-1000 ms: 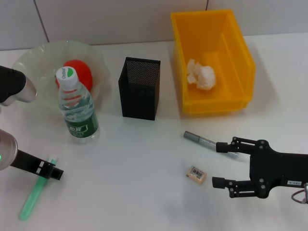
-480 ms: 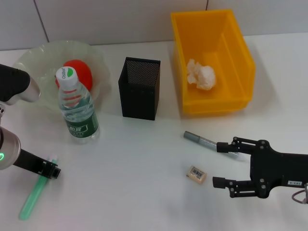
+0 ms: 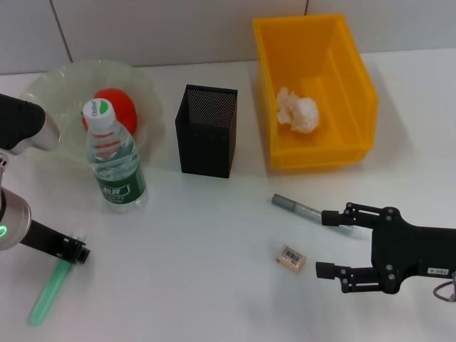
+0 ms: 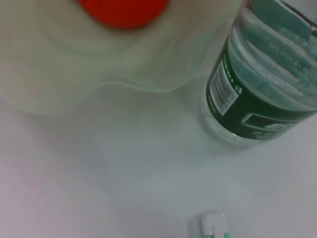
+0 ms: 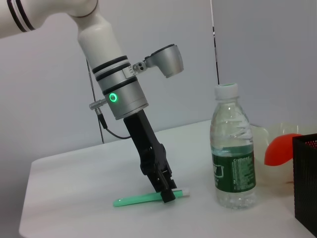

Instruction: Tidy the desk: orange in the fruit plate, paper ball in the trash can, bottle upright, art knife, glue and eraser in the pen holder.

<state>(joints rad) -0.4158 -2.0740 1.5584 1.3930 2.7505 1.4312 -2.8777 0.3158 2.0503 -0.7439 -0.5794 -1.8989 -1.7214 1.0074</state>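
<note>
My left gripper [image 3: 74,251] points down on the white-capped end of a green glue stick [image 3: 47,291] lying at the table's front left; its fingers look closed around it, as the right wrist view [image 5: 167,192] also shows. My right gripper [image 3: 322,243] is open, low over the table at the front right. The beige eraser [image 3: 291,258] lies just off its fingertips. A grey art knife [image 3: 297,207] lies with one end under the farther finger. The bottle [image 3: 114,160] stands upright. The orange [image 3: 117,107] is in the fruit plate [image 3: 50,89]. The paper ball [image 3: 298,111] is in the trash can [image 3: 353,85]. The pen holder [image 3: 206,131] stands mid-table.
The left wrist view shows the plate rim [image 4: 99,69], the orange [image 4: 124,10], the bottle's base [image 4: 257,99] and the glue stick's white cap [image 4: 214,225]. White table lies between the bottle and the eraser.
My left gripper's tip has narrowed over the glue stick and shifted slightly. My right gripper and the other things have stayed put.
</note>
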